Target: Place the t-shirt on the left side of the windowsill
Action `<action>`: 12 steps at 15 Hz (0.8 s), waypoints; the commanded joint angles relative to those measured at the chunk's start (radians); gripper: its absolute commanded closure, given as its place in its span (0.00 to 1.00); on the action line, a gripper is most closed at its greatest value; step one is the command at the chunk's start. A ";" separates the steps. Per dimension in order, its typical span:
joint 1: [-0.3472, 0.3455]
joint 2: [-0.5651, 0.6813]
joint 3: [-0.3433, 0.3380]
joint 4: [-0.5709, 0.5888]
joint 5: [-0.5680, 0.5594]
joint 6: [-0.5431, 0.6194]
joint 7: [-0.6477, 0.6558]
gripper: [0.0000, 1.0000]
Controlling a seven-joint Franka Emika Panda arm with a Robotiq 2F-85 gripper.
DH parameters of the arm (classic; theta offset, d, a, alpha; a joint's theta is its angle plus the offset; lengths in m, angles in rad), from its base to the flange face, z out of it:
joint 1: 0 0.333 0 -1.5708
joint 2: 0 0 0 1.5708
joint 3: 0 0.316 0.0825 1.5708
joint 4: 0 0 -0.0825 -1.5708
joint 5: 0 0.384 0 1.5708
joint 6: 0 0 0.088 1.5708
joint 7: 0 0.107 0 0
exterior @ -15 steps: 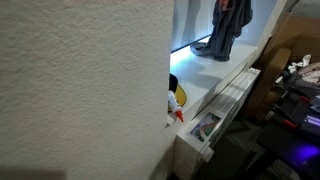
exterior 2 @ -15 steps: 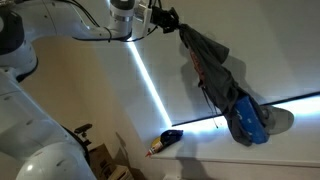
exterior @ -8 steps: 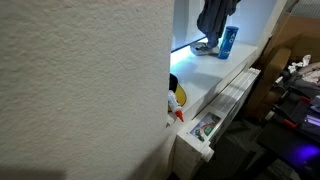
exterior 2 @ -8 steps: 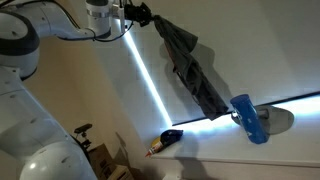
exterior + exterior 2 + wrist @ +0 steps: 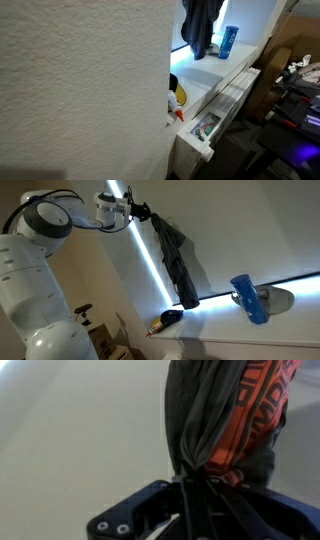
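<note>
A dark grey t-shirt [image 5: 175,265] with orange print hangs bunched from my gripper [image 5: 140,213], which is shut on its top. In an exterior view the shirt [image 5: 200,25] dangles above the white windowsill [image 5: 210,80], close to the wall edge. In the wrist view the shirt [image 5: 215,420] fills the upper right, pinched between the jaws of the gripper [image 5: 195,485].
A blue bottle [image 5: 229,40] stands on the sill; it also shows in an exterior view [image 5: 247,298] beside a grey bowl-like object [image 5: 280,300]. A white glue bottle with a red tip and a black and yellow item lie on the sill near the wall. A textured wall [image 5: 80,90] blocks much of the view.
My gripper has carried the hanging t-shirt along the sill, away from the blue bottle and towards the wall side. The bottle, hidden by the shirt one second ago, now stands uncovered.
</note>
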 commanded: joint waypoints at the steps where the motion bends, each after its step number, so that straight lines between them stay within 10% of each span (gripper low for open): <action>1: 0.002 0.078 0.000 -0.003 -0.043 0.192 0.012 0.99; 5: -0.019 0.158 0.015 -0.025 0.097 0.397 -0.095 0.99; 12: -0.194 0.305 0.179 0.000 0.728 0.426 -0.640 0.99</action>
